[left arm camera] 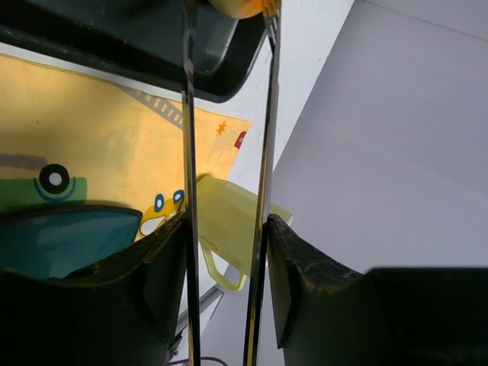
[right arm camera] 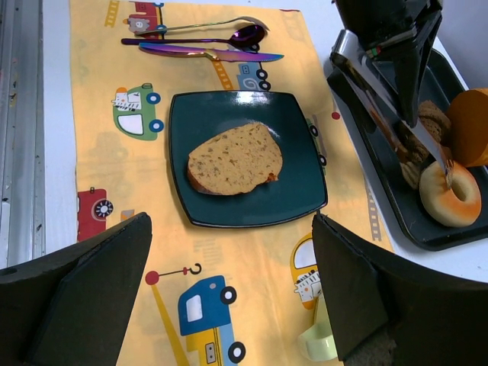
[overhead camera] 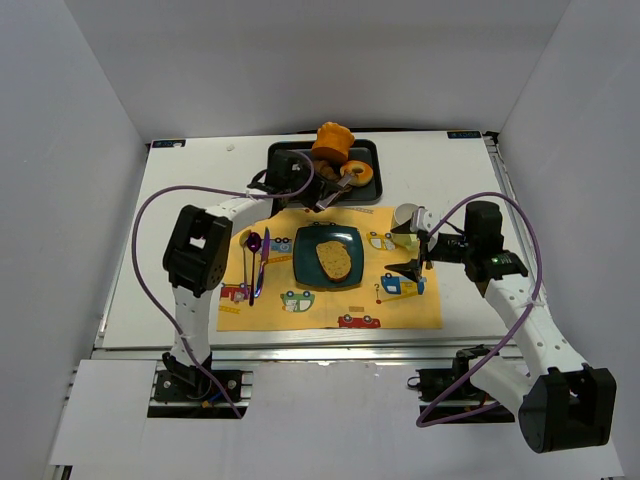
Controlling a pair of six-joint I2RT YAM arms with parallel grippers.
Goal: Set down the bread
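One slice of bread (right arm camera: 235, 158) lies flat on the square teal plate (right arm camera: 229, 210), slightly toward the plate's 10 o'clock corner in the right wrist view, with its crust inside the rim. In the overhead view the plate sits near the middle of a yellow placemat (overhead camera: 330, 310) printed with cartoon cars.

At 9 o'clock from the plate, a purple spoon (overhead camera: 253, 242) and an iridescent knife (overhead camera: 263, 262) lie side by side on the mat. At 2 o'clock, a pale yellow-green cup (overhead camera: 405, 218) stands at the mat's edge. At 12 o'clock, just beyond the mat, a black tray (overhead camera: 285, 155) holds a glazed donut (overhead camera: 360, 178), an orange stacked piece (overhead camera: 333, 142) and brown pastry pieces (right arm camera: 431, 122).

The left gripper (left arm camera: 226, 252) is clenched on a pair of metal tongs (left arm camera: 267, 152), its pads pressing both blades from outside. The tongs reach over the tray, and their tips meet the donut. I cannot tell whether they pinch it.

The right gripper (right arm camera: 230, 223) is released, its fingers (right arm camera: 91, 282) spread wide and holding nothing. It hangs over the mat at 3 o'clock from the plate, near the cup and apart from the bread.
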